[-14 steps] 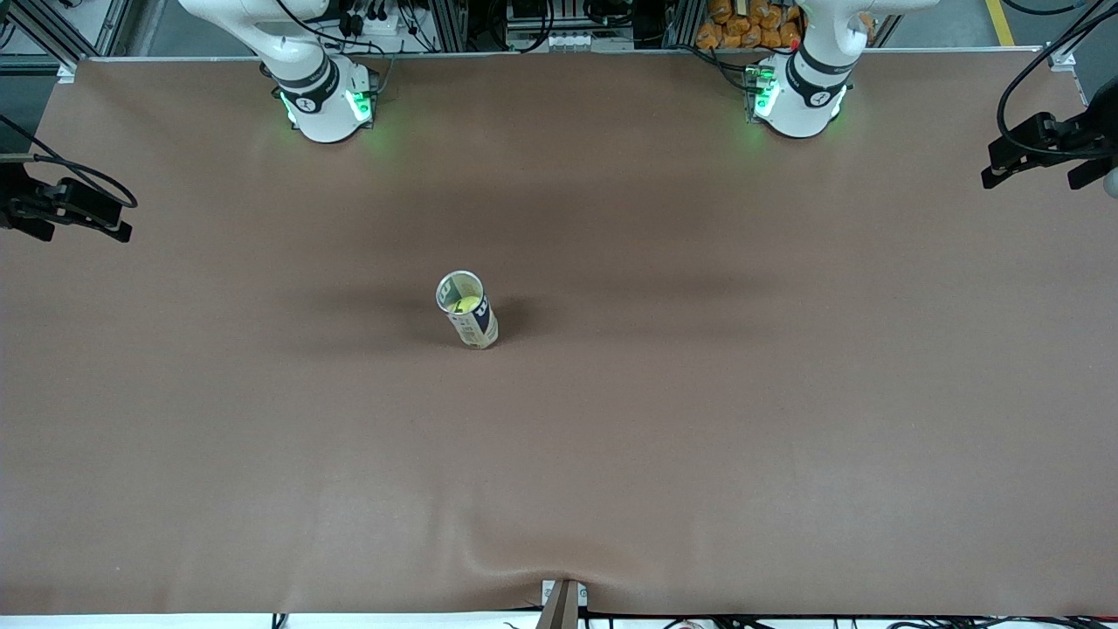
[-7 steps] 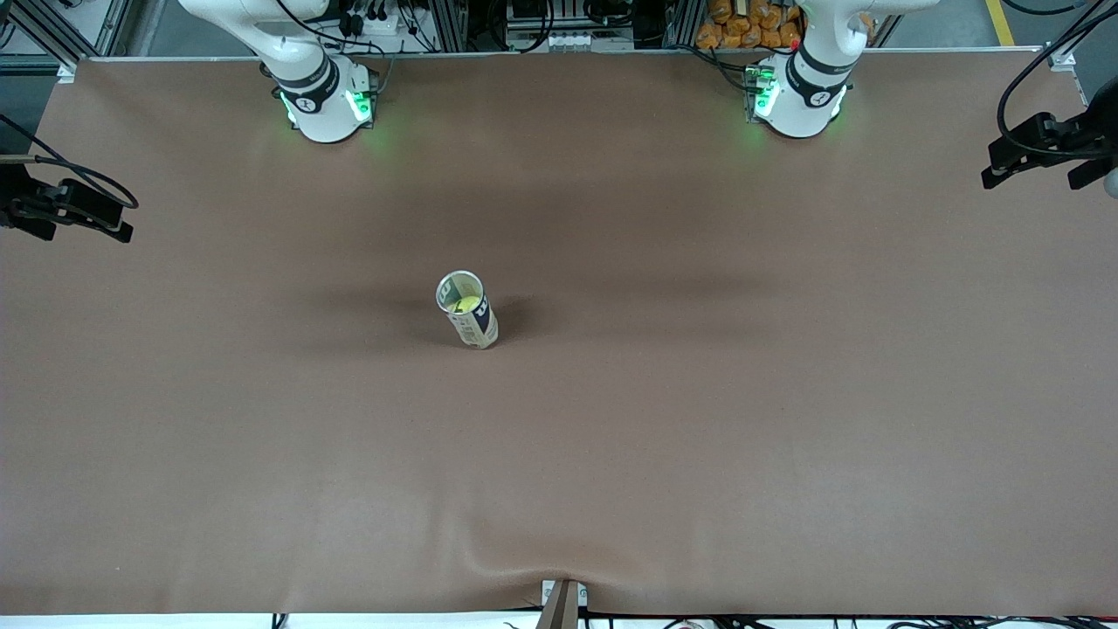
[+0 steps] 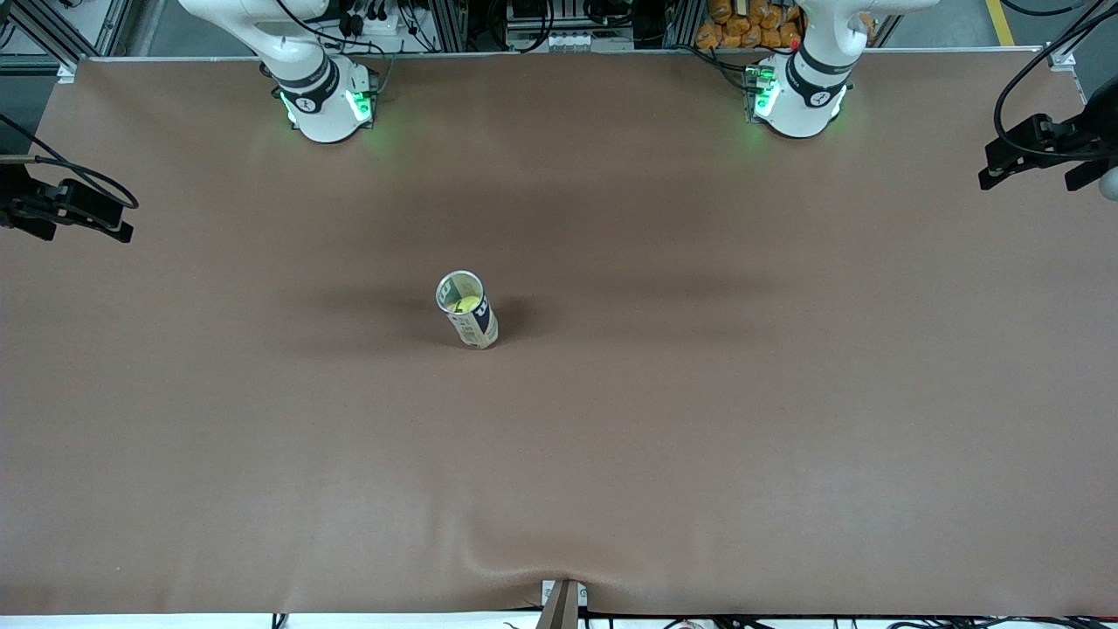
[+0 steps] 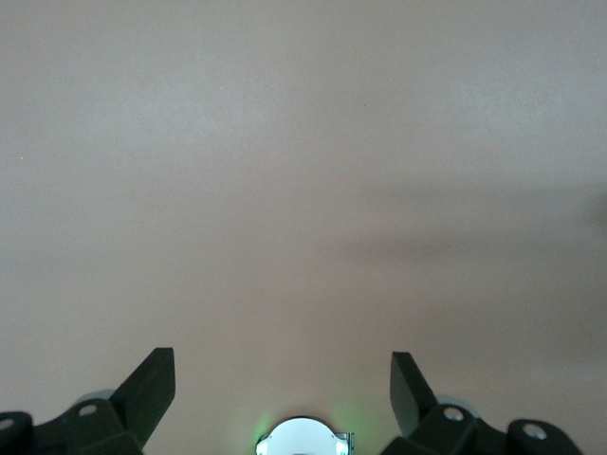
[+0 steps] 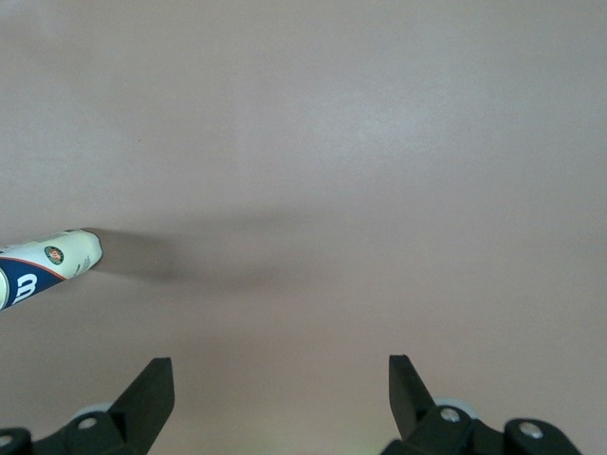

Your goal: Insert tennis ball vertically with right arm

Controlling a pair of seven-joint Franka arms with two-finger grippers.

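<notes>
You see the can (image 5: 47,265) cut off at the right wrist view's left edge. In both wrist views the lower edge crops the left gripper (image 4: 283,381) and right gripper (image 5: 282,381). The front view's top edge truncates both arms.

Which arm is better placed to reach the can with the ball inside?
Right, probably. The can stands nearer the right arm's base and shows in the right wrist view; the open right gripper holds nothing.
</notes>
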